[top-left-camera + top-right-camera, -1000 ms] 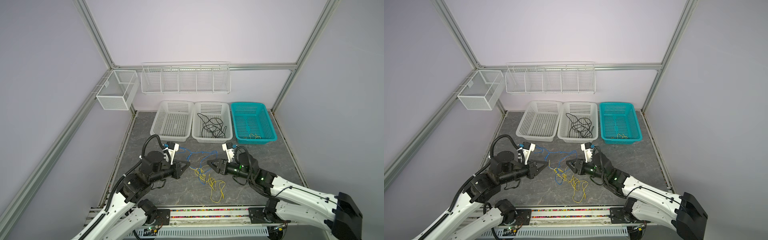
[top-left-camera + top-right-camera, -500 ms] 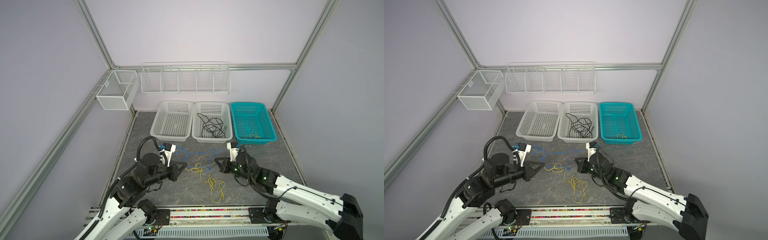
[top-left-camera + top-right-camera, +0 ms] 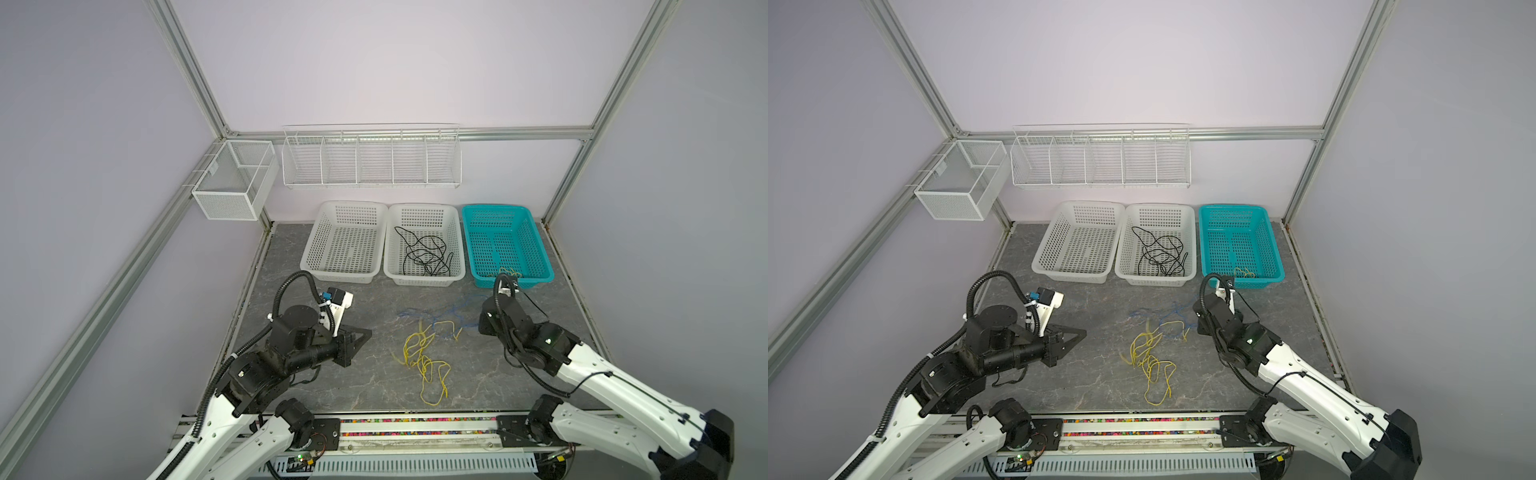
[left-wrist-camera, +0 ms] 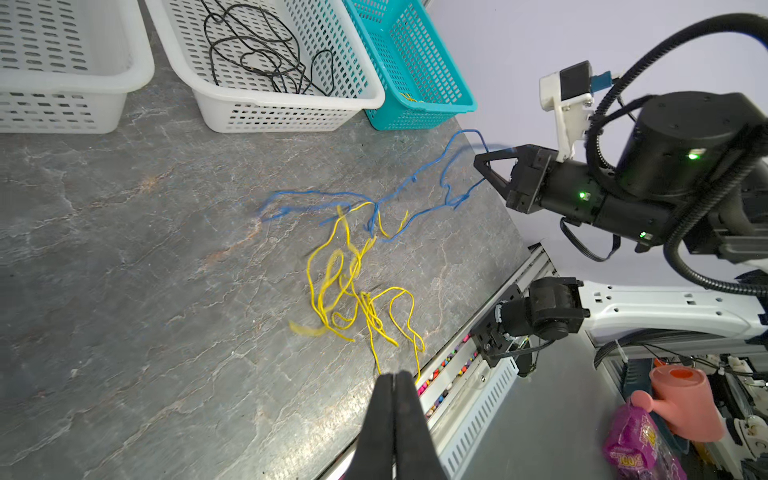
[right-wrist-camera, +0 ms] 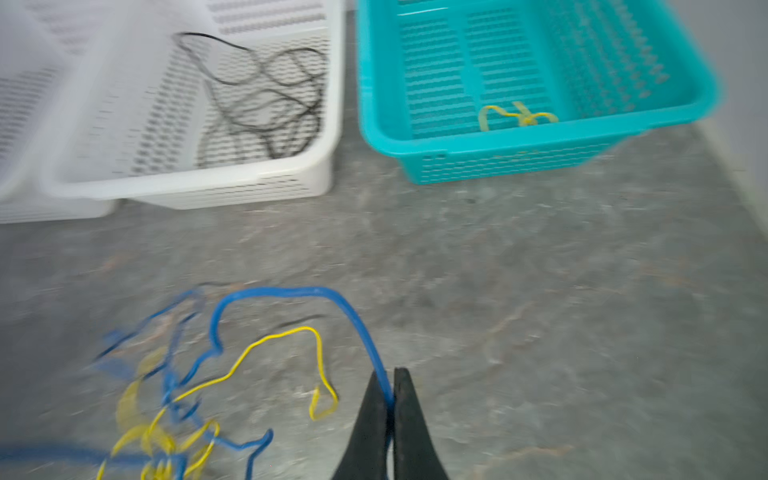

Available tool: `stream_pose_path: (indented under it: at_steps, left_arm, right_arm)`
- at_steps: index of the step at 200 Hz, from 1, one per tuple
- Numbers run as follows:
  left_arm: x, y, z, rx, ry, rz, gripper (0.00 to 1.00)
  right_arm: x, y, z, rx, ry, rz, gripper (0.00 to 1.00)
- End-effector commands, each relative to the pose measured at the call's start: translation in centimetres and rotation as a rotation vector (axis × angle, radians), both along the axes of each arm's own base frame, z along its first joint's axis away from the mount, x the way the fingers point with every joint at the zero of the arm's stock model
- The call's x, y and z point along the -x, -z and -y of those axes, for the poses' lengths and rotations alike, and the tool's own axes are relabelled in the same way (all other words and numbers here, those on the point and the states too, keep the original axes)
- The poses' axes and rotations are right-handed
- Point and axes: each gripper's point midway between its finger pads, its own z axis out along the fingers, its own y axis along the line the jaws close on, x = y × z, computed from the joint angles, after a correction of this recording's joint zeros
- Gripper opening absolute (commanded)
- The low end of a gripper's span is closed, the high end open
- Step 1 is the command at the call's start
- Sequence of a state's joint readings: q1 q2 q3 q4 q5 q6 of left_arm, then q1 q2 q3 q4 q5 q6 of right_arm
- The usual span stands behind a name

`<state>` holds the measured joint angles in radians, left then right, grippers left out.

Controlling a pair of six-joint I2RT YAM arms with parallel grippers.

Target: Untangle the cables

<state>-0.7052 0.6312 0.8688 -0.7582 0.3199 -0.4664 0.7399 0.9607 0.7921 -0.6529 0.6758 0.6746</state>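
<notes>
Cables [image 4: 376,206] thin, kinked; blue strand [image 5: 291,292] pinched in tapered blk right tool [image 5: 389,372].

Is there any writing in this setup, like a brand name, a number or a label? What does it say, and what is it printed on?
Nothing here can be read for sure.
Purple packet, at the edge of the left wrist view: bold printed lettering, tilted and blurred, not legible.
Small tag on the wire mesh box: too small to read.
Elsewhere: no writing visible.
</notes>
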Motion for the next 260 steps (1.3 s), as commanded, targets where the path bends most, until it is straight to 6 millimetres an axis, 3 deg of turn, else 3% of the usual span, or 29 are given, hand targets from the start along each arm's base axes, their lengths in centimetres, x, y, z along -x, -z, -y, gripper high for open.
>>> stream_pose_path:
  at_steps: [1,19,31,60,105,150,175,210,260]
  left_arm:
    - [0.4,0.1,0.1,-0.018,0.032,0.001,0.00]
    - [0.1,0.0,0.6,0.007,0.036,-0.004,0.00]
    - [0.0,-0.1,1.0,0.026,0.040,-0.008,0.00]
    - [-0.3,0.3,2.1,0.066,0.063,-0.036,0.00]
    - [-0.6,0.8,2.5,0.070,0.063,-0.052,0.37]
    - [-0.3,0.2,3.8,0.125,0.121,-0.076,0.47]
    - [1.3,-0.3,5.3,0.193,0.252,-0.111,0.48]
    - [4.3,-0.6,6.0,0.237,0.427,-0.151,0.50]
    - [8.8,0.2,7.5,0.166,0.636,-0.228,0.45]
  right_arm:
    - [-0.3,-1.3,-0.3,0.057,-0.094,0.026,0.06]
    - [0.0,-1.5,-3.4,-0.084,-0.235,0.054,0.06]
    - [0.4,-1.8,-4.3,-0.122,-0.283,0.045,0.06]
    - [2.5,-4.9,-7.7,-0.302,-0.496,0.116,0.06]
    - [5.5,-9.2,-8.9,-0.375,-0.707,0.237,0.06]
    - [7.6,-11.1,-10.3,-0.454,-0.853,0.297,0.06]
    - [8.2,-11.7,-10.8,-0.474,-0.897,0.312,0.06]
    - [9.0,-12.0,-11.8,-0.497,-0.971,0.298,0.06]
    - [9.6,-12.4,-12.6,-0.513,-1.031,0.287,0.06]
